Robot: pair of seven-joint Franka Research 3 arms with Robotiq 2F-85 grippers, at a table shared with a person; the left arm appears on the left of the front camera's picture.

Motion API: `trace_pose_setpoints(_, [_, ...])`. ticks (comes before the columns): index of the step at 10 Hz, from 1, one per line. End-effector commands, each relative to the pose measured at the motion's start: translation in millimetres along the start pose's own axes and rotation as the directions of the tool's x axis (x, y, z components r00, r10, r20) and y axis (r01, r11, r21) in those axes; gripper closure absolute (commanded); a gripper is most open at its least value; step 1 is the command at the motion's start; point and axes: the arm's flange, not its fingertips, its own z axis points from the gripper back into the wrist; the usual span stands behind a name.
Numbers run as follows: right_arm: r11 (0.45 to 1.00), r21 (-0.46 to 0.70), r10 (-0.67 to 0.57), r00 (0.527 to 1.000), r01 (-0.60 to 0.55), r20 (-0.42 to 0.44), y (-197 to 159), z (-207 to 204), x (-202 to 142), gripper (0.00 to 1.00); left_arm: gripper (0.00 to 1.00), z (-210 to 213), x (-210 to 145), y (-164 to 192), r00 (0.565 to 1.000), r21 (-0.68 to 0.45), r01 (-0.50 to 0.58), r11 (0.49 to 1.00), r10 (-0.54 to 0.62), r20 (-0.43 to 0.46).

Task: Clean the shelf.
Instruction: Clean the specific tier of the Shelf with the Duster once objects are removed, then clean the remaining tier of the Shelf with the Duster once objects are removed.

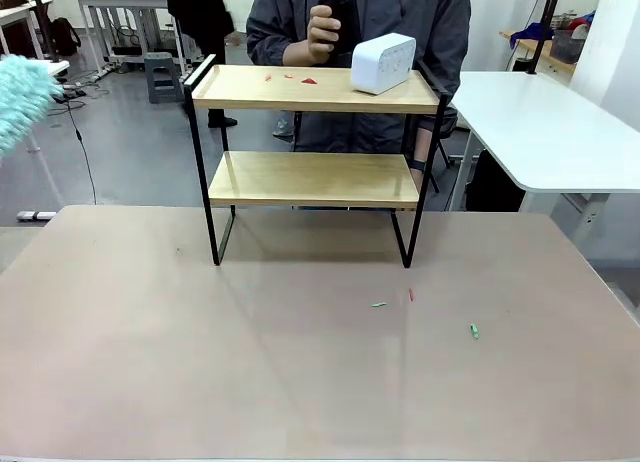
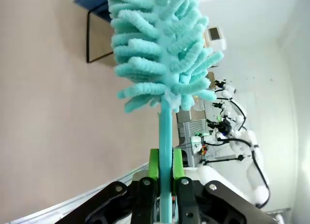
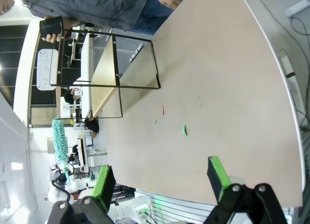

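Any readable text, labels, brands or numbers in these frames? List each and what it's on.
None can be read.
White box on the shelf: faint dots on its front, too small to read as text.
Teal duster: no print shows.
Black item in the person's hand: no print shows.

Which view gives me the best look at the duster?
Left wrist view: the duster is close, its handle clamped in the left gripper. Front view catches its fluffy edge; right wrist view shows it small, far off.
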Motion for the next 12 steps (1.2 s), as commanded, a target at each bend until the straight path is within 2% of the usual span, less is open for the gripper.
trace_pose_setpoints(1, [0.999, 0.026, 0.024, 1.0, -0.025, 0.013, 1, -1, 2, 0.0, 0.88, -33, 34, 9, 0.977, 0.03, -0.175, 0.984, 0.178, -0.12])
trace_pose_setpoints(2, [0.999, 0.026, 0.024, 1.0, -0.025, 0.013, 1, -1, 2, 0.0, 0.88, 0, 0, 0, 1.0, 0.0, 0.0, 1.0, 0.0, 0.0])
trace_pose_setpoints(12, [0.999, 0.026, 0.024, 1.0, -0.025, 0.013, 1, -1, 2, 0.0, 0.88, 0, 0, 0, 1.0, 0.0, 0.0, 1.0, 0.0, 0.0])
